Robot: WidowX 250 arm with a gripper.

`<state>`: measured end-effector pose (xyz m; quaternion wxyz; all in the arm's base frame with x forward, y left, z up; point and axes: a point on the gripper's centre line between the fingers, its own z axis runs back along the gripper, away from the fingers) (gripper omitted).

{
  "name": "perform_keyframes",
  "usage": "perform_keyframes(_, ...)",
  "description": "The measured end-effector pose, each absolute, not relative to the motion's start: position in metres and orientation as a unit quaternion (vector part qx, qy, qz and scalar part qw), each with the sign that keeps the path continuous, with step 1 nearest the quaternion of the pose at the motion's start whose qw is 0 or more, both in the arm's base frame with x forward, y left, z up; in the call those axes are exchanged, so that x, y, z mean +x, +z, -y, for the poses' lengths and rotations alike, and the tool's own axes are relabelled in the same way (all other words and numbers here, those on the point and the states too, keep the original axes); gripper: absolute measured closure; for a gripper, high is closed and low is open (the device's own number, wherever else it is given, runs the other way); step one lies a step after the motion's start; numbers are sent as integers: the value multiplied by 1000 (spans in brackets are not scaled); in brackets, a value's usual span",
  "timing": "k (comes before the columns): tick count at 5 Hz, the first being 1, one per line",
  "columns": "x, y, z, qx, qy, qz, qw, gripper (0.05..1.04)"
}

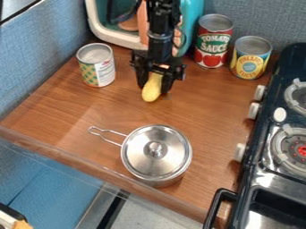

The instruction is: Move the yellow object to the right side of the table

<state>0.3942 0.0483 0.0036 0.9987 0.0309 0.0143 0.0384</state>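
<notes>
Just above centre in the camera view, the black gripper [155,84] hangs down over the back part of the wooden table, shut on the yellow object [152,88]. This object is elongated and rounded, and its lower end sticks out toward the camera. One finger stands along each of its sides, and its upper end is partly hidden under the gripper. Whether it touches the tabletop I cannot tell. The right side of the wooden table [218,109] lies beside the stove.
A lidded metal pot [156,152] stands at the front, its handle pointing left. One can [96,65] is left of the gripper; a tomato sauce can [213,41] and a pineapple can [250,57] stand back right. The stove [272,152] borders the right edge.
</notes>
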Motion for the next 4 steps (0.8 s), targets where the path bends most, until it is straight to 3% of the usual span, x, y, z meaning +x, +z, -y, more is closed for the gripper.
perform_keyframes(1, 391, 3, -42, 32, 33, -6, 999, 454)
perform_keyframes(3, 384, 43, -4, 15, 44, 37, 998, 454)
perform_keyframes(4, 382, 42, 24, 2, 35, 33, 999, 454)
